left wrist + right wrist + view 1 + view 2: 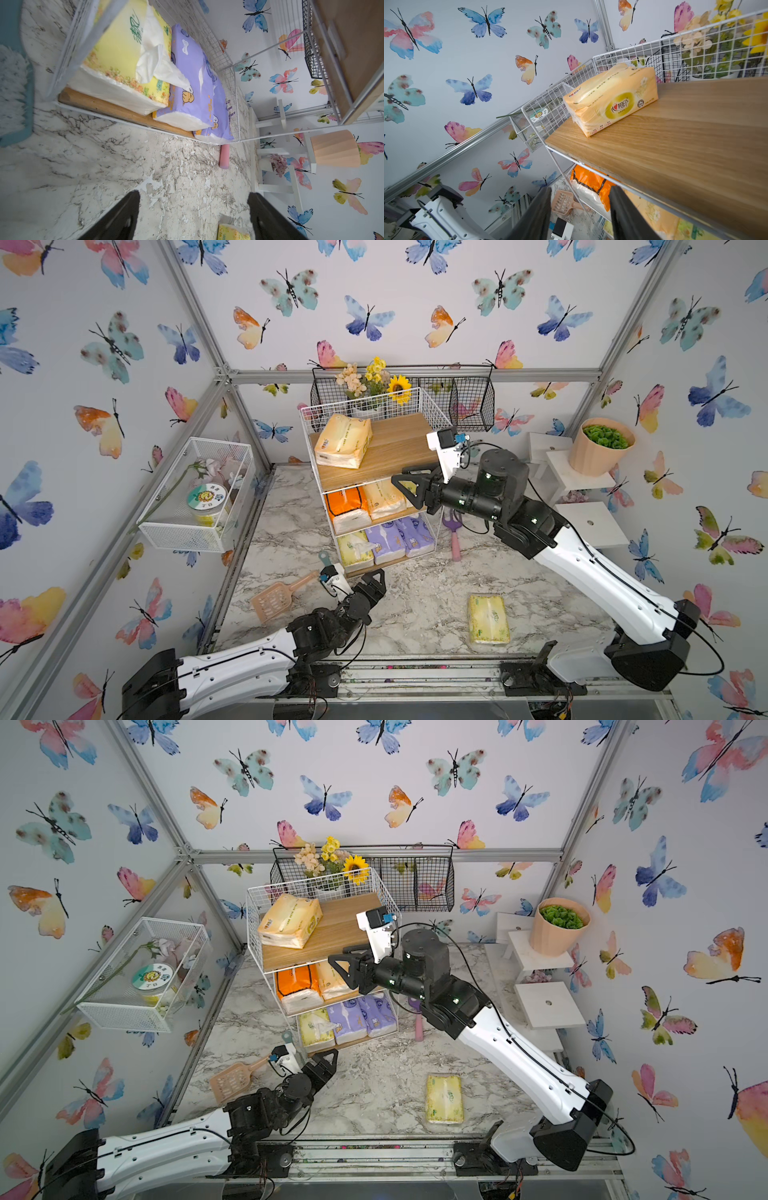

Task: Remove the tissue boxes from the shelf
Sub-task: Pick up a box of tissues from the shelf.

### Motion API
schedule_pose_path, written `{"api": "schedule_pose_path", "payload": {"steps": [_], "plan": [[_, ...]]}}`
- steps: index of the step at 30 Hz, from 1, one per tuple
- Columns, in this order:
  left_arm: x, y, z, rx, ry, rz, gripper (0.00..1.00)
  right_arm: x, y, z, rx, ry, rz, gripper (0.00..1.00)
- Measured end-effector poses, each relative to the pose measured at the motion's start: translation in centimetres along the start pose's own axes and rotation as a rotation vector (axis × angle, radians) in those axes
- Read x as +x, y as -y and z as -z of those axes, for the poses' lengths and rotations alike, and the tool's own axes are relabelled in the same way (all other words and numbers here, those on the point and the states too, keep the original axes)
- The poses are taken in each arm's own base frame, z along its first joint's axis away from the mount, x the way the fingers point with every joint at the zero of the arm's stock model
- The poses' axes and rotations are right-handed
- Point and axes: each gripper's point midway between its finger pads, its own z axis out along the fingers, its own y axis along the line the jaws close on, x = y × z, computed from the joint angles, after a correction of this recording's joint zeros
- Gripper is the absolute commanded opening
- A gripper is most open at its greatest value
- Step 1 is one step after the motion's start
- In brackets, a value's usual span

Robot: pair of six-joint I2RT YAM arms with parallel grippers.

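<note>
Nearest the front edge of the marble tabletop [415, 605], we found one yellow-green tissue pack [488, 619] lying flat, off the shelf and well apart from both arms. Behind it, the left gripper [374, 577] hung low over the tabletop near the shelf's bottom board. Its jaws were spread wide with nothing between them, and in the left wrist view its fingers [122, 216] framed marble and part of the yellow-green pack lying beyond them. A peach slotted scoop [276, 599] lay beside that arm. On the bottom board of the white wire shelf [390, 456], we noted a yellow pack [355, 549] with a tissue pulled loose from its top. A purple pack [384, 541] and a second purple pack [415, 535] sat side by side against it. On the middle board lay a bright orange pack [347, 506] with a pale yellow pack [384, 497] touching it. The right gripper [399, 475] was at the shelf's front, about level with the top board, with its jaws partly apart and holding nothing. Farthest back, a peach pack [343, 440] lay on the top board, on the side nearer the left arm and beside the mesh rim.
</note>
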Motion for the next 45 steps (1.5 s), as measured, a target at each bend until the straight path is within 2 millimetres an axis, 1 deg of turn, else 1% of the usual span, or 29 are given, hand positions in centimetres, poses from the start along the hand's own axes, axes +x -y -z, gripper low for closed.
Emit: {"api": "schedule_pose_path", "payload": {"steps": [5,9,14,17,24,28,33,36,39,42,45], "plan": [[0.1,-1.0,0.2,-0.012,-0.003,0.009,0.86,-0.9,-0.2,-2.7,0.006,0.005,0.038,0.49],[0.2,-1.8,0.2,-0.027,-0.005,0.004,0.86,-1.5,-0.8,-4.1,0.026,0.019,0.081,0.50],[0.1,-1.8,0.2,-0.027,-0.005,0.006,0.86,-3.3,-1.2,-6.1,0.082,0.048,0.152,0.49],[0.1,-1.8,0.2,-0.026,-0.006,0.006,0.86,-3.5,-1.0,-6.9,0.117,0.050,0.184,0.49],[0.1,-1.8,0.2,-0.027,-0.007,0.008,0.86,-3.0,-0.3,-8.7,0.167,0.041,0.230,0.46],[0.2,-1.8,0.2,-0.027,-0.009,0.008,0.86,-2.8,0.1,-9.3,0.188,0.032,0.238,0.47],[0.2,-1.8,0.2,-0.027,-0.011,0.008,0.86,-2.2,0.4,-9.3,0.211,0.010,0.245,0.49],[0.3,-1.8,0.2,-0.026,-0.018,0.008,0.86,-2.4,0.3,-9.5,0.215,0.012,0.246,0.50],[0.4,-1.8,0.2,-0.025,-0.024,0.008,0.86,-2.4,0.5,-9.8,0.227,0.010,0.246,0.50],[0.4,-1.8,0.2,-0.025,-0.024,0.008,0.86,-2.0,1.0,-10.1,0.246,-0.005,0.247,0.50],[0.4,-1.8,0.2,-0.025,-0.024,0.008,0.86,-1.6,1.4,-10.6,0.261,-0.019,0.252,0.47]]}}
